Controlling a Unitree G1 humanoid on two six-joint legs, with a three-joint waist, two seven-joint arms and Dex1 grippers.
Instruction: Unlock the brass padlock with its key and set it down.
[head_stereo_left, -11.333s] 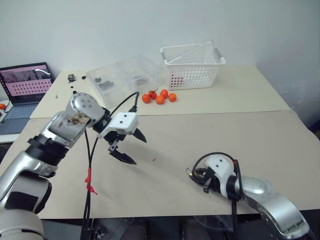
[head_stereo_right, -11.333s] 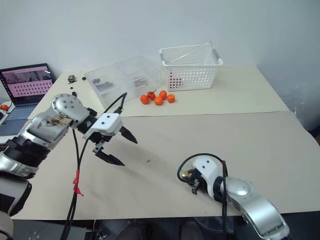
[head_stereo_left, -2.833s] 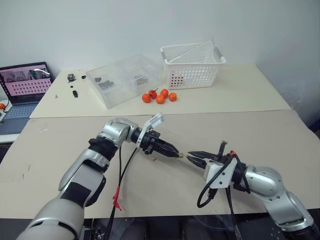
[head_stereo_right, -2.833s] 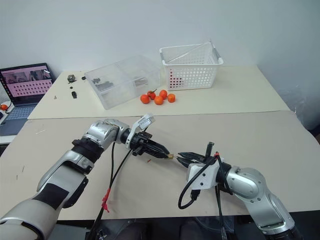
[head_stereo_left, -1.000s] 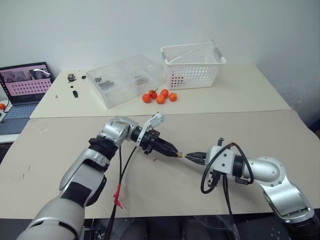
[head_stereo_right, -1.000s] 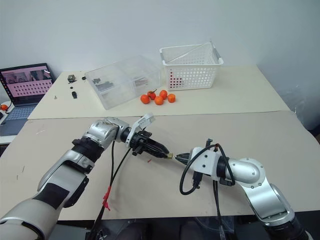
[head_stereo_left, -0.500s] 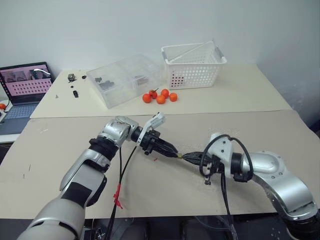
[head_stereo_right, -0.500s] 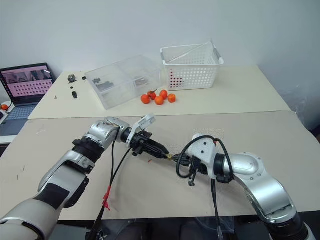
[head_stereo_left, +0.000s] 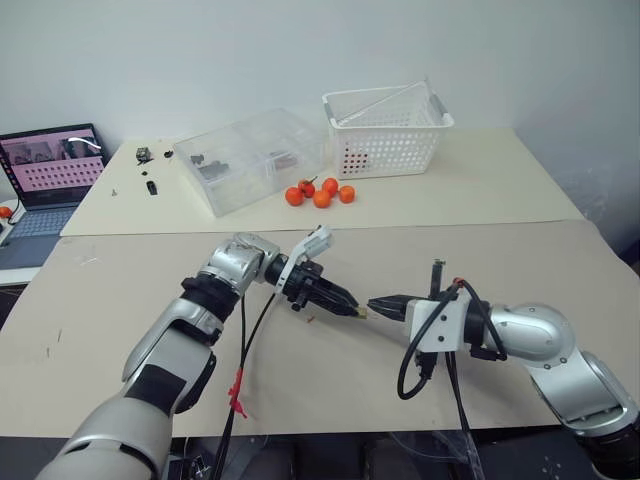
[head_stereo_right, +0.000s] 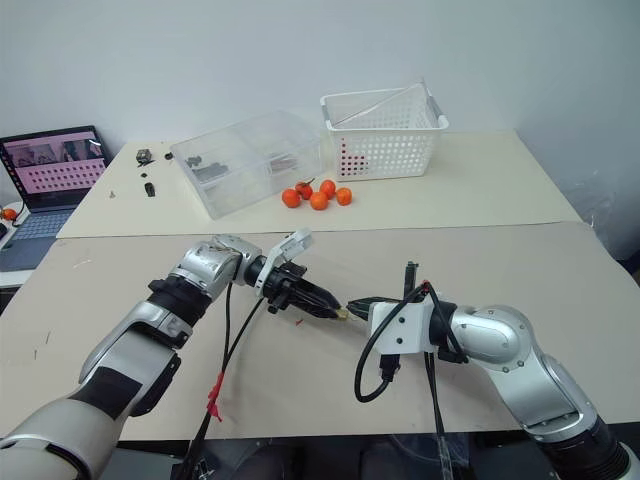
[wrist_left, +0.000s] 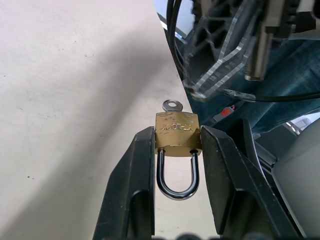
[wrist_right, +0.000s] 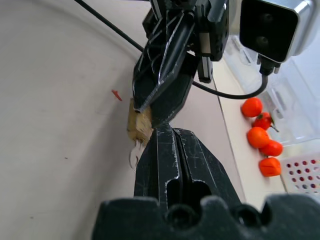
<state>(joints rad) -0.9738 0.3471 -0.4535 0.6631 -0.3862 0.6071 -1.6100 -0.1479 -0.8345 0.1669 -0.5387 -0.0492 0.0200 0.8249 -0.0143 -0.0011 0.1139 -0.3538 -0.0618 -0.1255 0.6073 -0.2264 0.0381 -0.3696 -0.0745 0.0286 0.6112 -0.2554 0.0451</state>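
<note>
Head views: the left gripper (head_stereo_left: 352, 309) reaches in from the left, held above the table (head_stereo_left: 520, 260), its fingers pinching the brass padlock (head_stereo_left: 358, 310) at their tips. The right gripper (head_stereo_left: 380, 305) comes from the opposite side, tip to tip with it, fingers pressed together. The two grippers lie nearly on one line, with the lock between them.

Left wrist view: padlock (wrist_left: 177, 134) clamped by its body sides between the two fingers (wrist_left: 135, 175); shackle (wrist_left: 177, 172) seated in the body, pointing back toward the wrist. The key (wrist_left: 172, 105) stands out of the far face, bow outward, its long axis continuing the gripper's line toward the right arm. Lock looks not yet open.

Right wrist view: closed fingers (wrist_right: 167, 155) sit just beside the padlock (wrist_right: 139, 121) and the key bow (wrist_right: 135, 152) below it; whether they actually nip the key I cannot tell.

Against half a second ago: the right wrist has rolled, its white housing now lying differently; the left gripper and lock are unmoved. Judgement: a key-turning attempt in progress.
</note>
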